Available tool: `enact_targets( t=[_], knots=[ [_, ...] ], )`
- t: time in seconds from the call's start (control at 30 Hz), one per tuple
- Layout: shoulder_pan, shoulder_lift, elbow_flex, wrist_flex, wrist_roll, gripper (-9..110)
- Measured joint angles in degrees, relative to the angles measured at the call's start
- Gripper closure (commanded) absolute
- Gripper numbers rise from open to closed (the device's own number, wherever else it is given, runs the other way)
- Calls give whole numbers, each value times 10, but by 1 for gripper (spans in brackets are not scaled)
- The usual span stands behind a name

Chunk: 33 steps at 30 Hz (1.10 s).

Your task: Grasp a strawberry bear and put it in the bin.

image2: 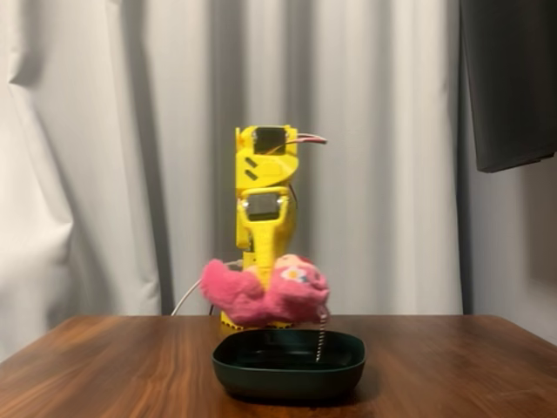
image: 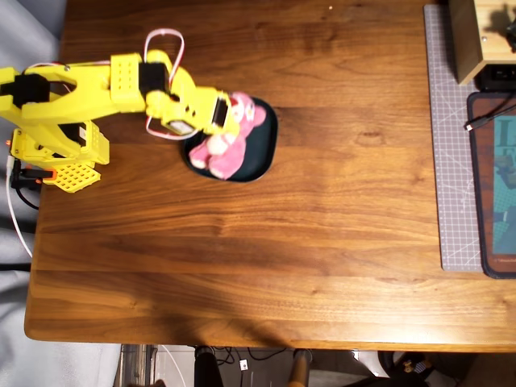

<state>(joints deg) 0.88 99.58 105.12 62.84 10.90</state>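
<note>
The pink strawberry bear hangs in my yellow gripper, which is shut on its middle. In the fixed view the bear floats just above the dark teal bin, its ball chain dangling down into the dish. From overhead the bear covers the left part of the bin. The fingertips are buried in the plush.
The yellow arm base stands at the table's left edge. A grey cutting mat, a dark tablet and a tan wooden box sit at the far right. Wide bare wood lies in front of the bin.
</note>
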Motion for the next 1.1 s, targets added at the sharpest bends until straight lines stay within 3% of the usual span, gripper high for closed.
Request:
enact_targets(
  t=[0.3,0.53,0.63,0.7,0.77,0.97,1.1],
  knots=[
    [-2,1,0,5,0,77],
    [2,1,0,5,0,74],
    [4,1,0,5,0,74],
    [4,1,0,5,0,81],
    [4,1,0,9,0,101],
    [11,23,-40,87,0,102],
    [6,156,-45,155,0,102]
  ],
)
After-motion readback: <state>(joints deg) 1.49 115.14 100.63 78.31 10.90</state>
